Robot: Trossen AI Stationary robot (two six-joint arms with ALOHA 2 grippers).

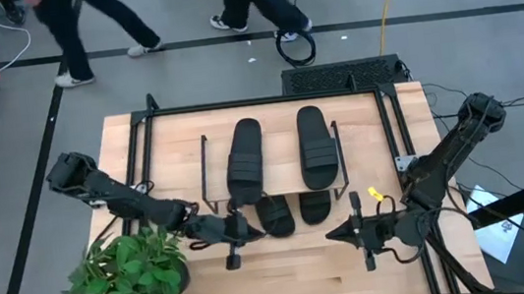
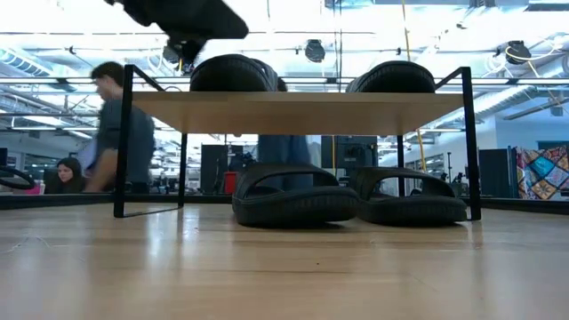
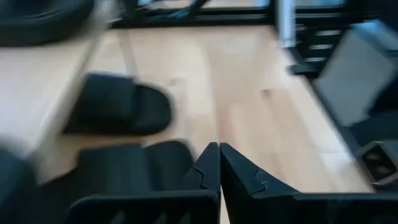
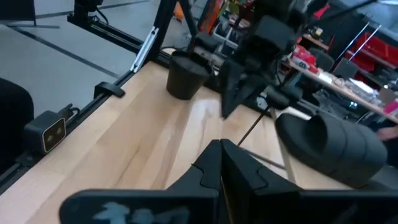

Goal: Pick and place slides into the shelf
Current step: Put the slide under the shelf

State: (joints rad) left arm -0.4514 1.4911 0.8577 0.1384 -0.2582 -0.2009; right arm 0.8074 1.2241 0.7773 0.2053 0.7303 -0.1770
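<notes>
Four slides (image 1: 244,159) sit on and under the shelf (image 2: 293,111) | left gripper (image 3: 219,163) and right gripper (image 4: 221,163) both clenched empty beside shelf | withdraw clear without nudging the lower pair

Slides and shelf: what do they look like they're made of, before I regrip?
The slides look like matte black moulded foam or rubber: one-piece, thick rounded soles, no shine. The shelf has a pale board, apparently wood or laminate, on thin black legs that look like painted metal.

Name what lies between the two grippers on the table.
Only bare wooden tabletop lies between the left gripper and the right gripper, as the high view shows; the lower slides sit just behind that stretch.
</notes>
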